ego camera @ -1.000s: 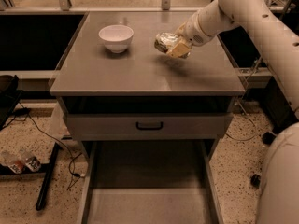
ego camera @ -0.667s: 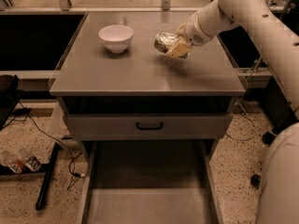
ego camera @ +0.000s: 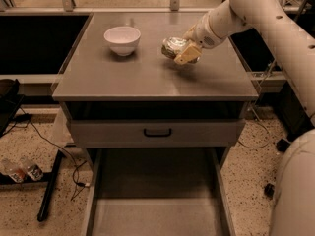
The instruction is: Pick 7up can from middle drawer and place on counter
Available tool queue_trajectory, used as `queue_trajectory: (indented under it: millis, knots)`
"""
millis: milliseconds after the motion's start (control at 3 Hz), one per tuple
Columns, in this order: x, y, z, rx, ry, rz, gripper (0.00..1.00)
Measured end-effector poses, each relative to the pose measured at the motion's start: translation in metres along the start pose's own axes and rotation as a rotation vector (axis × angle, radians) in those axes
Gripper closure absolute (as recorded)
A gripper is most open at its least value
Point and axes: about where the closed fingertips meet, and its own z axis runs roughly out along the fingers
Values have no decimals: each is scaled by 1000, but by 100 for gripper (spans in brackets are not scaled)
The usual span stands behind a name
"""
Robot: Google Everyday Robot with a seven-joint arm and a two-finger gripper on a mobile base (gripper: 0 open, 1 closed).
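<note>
So the gripper [ego camera: 186, 53] is hanging over the right-rear part of the counter [ego camera: 147, 80], reaching in from the right on the white arm [ego camera: 256, 9], and its fingers are opening wide around the can [ego camera: 171, 47], which is lying tilted on its side between them. The can is sitting just right of the white bowl [ego camera: 122, 39], not touching it, low over the counter, though I can't tell if it's actually resting on the top. Down below, the drawer [ego camera: 157, 215] is standing pulled way out, under the drawer front [ego camera: 113, 134] with the black handle [ego camera: 157, 132].
</note>
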Motion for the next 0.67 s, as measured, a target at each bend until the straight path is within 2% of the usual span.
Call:
queue_trajectory:
  millis: [333,667]
  knots:
    - [0,0,0,0,0,0,0]
    - [0,0,0,0,0,0,0]
